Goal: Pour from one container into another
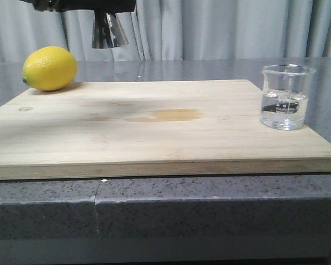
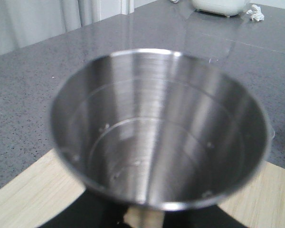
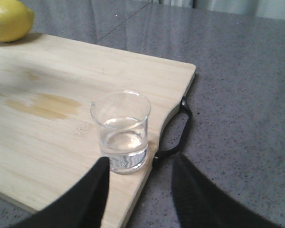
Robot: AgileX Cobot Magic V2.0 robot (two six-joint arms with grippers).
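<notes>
- While the left gripper (image 1: 102,8) hangs high over the back-left of the board, only its dark underside shows at the top edge of the front view; the jaws themselves stand only a little open.
- Jigger (image 1: 110,30): shiny steel cone poking down from under that gripper, well above the board, touching nothing below. Looks carried, but the grip isn't visible.
- Left wrist view: jigger's open cup fills the picture, a few droplets on the inner wall, no pooled liquid that I can make out.
- Beaker (image 1: 285,96): clear glass, upright on the cutting board (image 1: 154,138) near its right edge, roughly half full of clear liquid. Printed markings on the side, too small to read.
- Right gripper (image 3: 137,199): jaws about half open, nothing in them. One finger sits just beside the beaker's base, the other out past the board edge over the counter (image 3: 247,95). Beaker is just ahead of the gap, not clamped.
- Lemon (image 1: 49,68): back-left corner of the board, well apart from the beaker.
- Board has a darker stain patch near its middle and a black loop handle (image 3: 173,130) on the edge by the beaker.
</notes>
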